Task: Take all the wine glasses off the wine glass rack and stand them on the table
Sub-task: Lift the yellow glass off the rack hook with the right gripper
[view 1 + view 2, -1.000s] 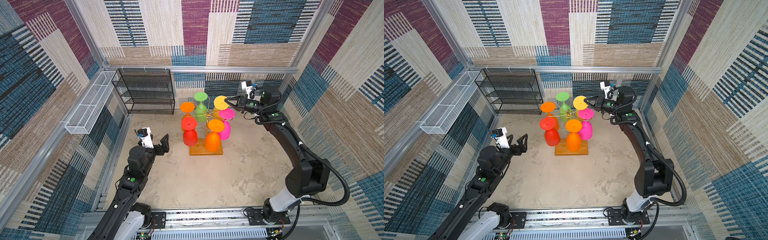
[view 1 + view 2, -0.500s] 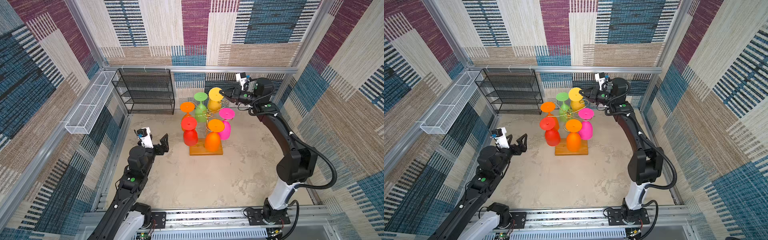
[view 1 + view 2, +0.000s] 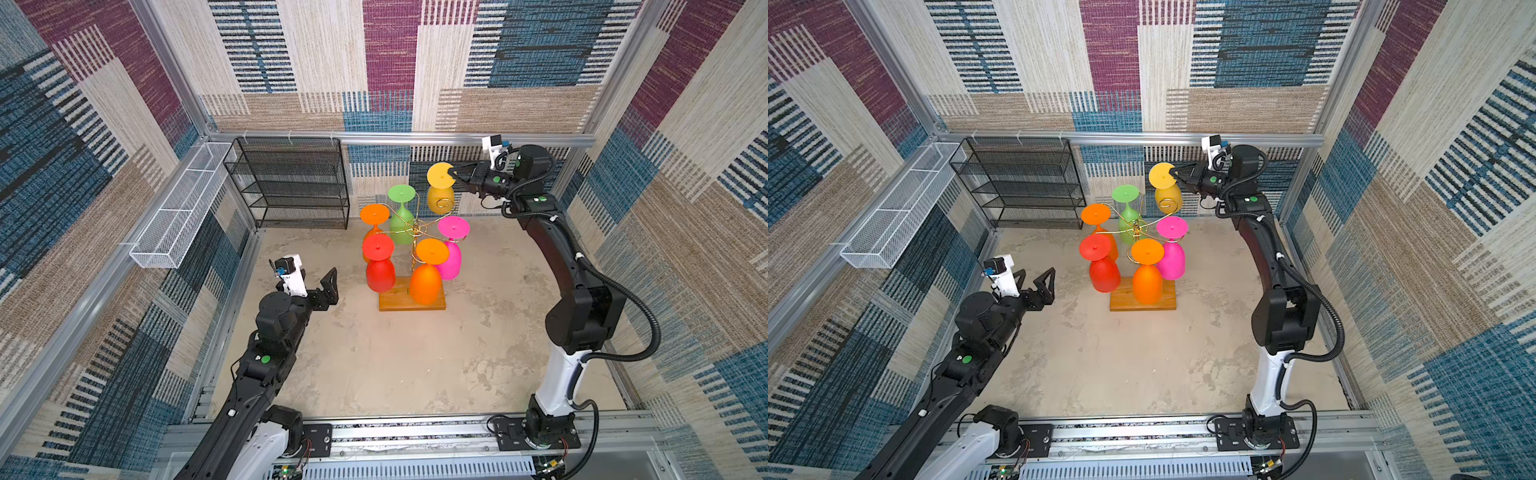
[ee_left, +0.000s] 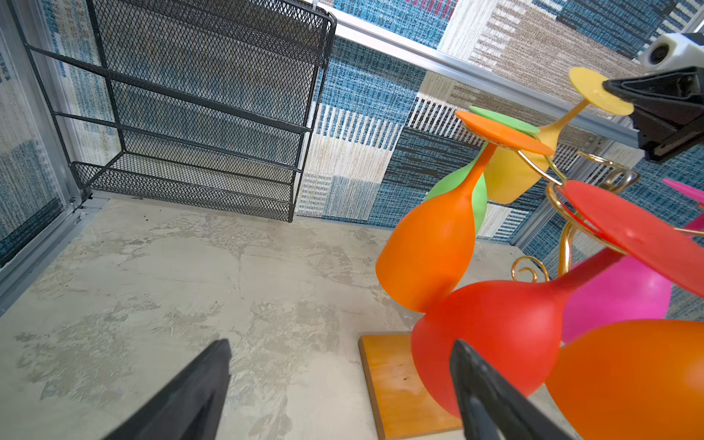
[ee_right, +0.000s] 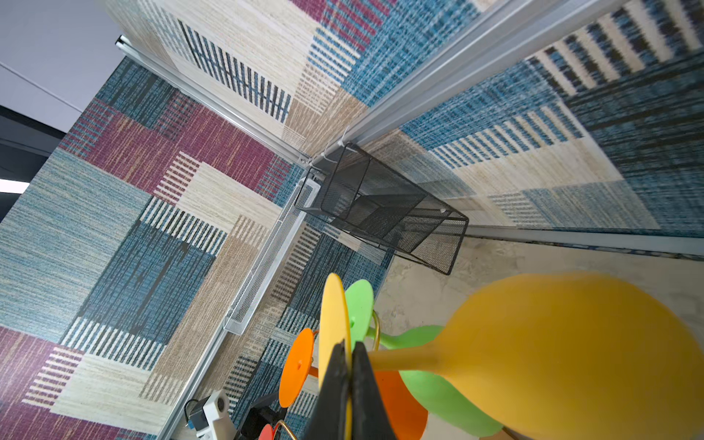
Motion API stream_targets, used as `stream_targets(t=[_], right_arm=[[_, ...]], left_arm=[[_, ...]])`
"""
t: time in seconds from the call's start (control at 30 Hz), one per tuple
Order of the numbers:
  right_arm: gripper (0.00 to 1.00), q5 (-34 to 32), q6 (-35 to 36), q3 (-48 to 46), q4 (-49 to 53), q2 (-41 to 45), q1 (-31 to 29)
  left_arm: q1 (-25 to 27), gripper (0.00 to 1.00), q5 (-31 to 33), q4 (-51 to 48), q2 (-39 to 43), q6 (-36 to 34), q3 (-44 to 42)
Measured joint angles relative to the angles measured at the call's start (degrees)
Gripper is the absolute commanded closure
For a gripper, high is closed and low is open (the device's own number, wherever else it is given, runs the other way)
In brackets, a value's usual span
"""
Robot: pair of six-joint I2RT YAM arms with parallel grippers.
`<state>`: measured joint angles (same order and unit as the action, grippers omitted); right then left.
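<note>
1. Left arm (image 3: 274, 320), at 8 o'clock on the desk (image 3: 395, 365): jaws spread wide and empty. They point toward the rack and stand apart from the red glass (image 3: 379, 270).
2. Wine glass rack (image 3: 392, 301), just past desk centre toward 12 o'clock: wood base flat on the desk, gold pole upright. Five glasses hang bowl-down from its arms: red, two orange, pink and green.
3. Yellow wine glass (image 3: 436, 195), at 1 o'clock of the pole: it is raised above the other glasses and tilted, bowl lowest. Its bowl sits just beside the vacant curled arm (image 3: 446, 203). It appears free of that wire.
4. Right arm (image 3: 552, 232), reaching in from 2 o'clock: jaws pinched tight on the rim of the yellow glass's foot disc.
5. Judgement: the withdrawal step is in hand. The next move calls for carrying the glass outward, clear of the curl and the neighbouring feet. It should then be lowered to bare desk. The thin edge grip may let the bowl swing.
6. Black mesh shelf (image 3: 291, 183), at 11 o'clock, and white wire basket (image 3: 178, 216), at 10 o'clock: not involved.
</note>
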<state>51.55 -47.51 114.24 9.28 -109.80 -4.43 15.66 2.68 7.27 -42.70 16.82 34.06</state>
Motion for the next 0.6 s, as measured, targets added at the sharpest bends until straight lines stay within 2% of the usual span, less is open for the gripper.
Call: stream_targets(t=[0.1,0.27,0.4,0.6], right_arm=[[1.00,-0.22,0.50,-3.26,-0.02,3.06,2.38],[1.00,-1.25,0.90,-14.19,-3.26,12.09,6.64],[1.00,-1.64,0.85,-22.60,-7.30,20.35,7.80],[1.00,-2.62,1.95,-29.90,-11.39,33.40,8.02]], left_arm=[[0.00,0.08,0.09,-0.04,0.24,-0.15,0.00],[0.00,0.09,0.15,-0.09,1.73,-0.46,0.00],[0.02,0.12,-0.24,-0.96,3.13,-0.55,1.66],[0.11,0.14,-7.89,-1.84,2.23,-0.46,9.25]])
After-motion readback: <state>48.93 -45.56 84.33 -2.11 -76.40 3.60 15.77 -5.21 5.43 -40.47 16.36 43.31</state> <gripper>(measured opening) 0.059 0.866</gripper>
